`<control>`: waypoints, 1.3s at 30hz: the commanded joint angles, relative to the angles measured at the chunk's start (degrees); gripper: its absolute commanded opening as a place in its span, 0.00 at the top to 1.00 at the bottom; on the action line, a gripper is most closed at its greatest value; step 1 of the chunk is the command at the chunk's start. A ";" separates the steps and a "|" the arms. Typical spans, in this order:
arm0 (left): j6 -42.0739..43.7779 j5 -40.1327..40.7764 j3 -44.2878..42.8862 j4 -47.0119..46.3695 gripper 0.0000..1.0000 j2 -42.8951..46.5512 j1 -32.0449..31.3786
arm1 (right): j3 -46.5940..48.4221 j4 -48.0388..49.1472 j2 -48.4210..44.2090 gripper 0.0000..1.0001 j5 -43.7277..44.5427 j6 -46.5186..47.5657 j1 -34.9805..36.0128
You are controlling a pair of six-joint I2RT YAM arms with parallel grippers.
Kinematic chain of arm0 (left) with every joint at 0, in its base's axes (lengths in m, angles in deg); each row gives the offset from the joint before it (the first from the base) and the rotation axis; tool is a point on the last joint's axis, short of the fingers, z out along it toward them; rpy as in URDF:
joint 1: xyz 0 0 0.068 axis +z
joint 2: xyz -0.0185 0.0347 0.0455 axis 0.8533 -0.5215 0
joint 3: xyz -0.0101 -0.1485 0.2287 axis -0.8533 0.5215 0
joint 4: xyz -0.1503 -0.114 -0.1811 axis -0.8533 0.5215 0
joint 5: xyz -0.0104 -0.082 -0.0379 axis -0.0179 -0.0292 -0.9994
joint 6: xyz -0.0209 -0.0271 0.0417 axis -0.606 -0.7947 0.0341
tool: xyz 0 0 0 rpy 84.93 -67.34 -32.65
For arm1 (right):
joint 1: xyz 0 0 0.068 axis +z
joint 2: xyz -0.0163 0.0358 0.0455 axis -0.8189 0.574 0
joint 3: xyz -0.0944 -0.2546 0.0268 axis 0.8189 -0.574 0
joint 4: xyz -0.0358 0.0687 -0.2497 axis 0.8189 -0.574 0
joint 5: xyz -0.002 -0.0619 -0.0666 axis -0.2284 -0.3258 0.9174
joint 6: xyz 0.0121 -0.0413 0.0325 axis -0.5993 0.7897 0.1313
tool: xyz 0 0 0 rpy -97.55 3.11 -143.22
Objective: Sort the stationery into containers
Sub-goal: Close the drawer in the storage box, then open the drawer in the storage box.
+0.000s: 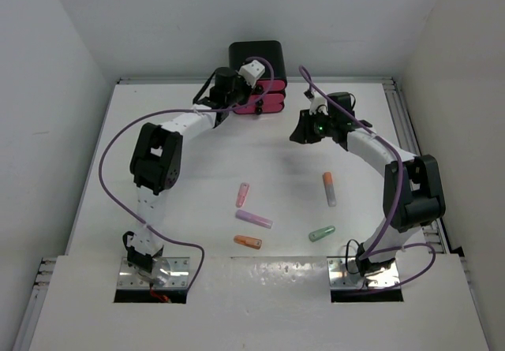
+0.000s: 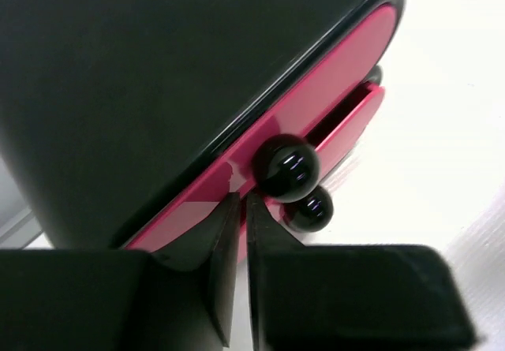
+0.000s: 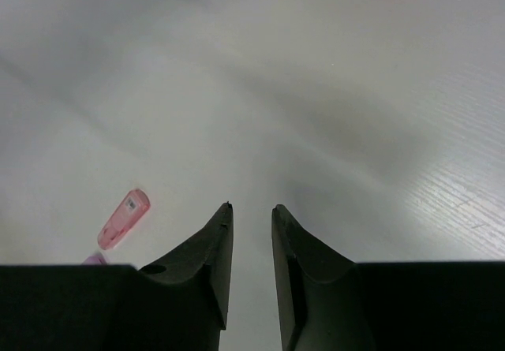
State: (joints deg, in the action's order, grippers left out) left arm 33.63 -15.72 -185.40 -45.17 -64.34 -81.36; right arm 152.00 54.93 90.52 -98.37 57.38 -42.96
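Left end effector [image 2: 241,209], nearly closed on nothing, sits just beside the upper knob [image 2: 286,168] of the pink drawers [image 2: 316,102] since I judge one must open before the sticks [image 1: 253,219], loose mid-worktop [image 1: 197,177], go in.

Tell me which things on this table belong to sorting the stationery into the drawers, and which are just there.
Part of the job:
pink stick
purple stick
orange stick
green stick
orange-white stick
pink drawers in the black box

Just there:
purple cables
metal base plates
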 commanded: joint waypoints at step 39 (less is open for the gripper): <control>33.92 1.48 47.79 -19.69 0.51 39.44 2.12 | -2.36 15.18 -3.91 0.54 -3.48 -26.27 -3.85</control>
State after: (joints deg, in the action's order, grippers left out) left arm 77.65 -14.41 -138.52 -58.18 -31.16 -82.97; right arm 148.53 59.78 84.42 -99.20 46.87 -48.32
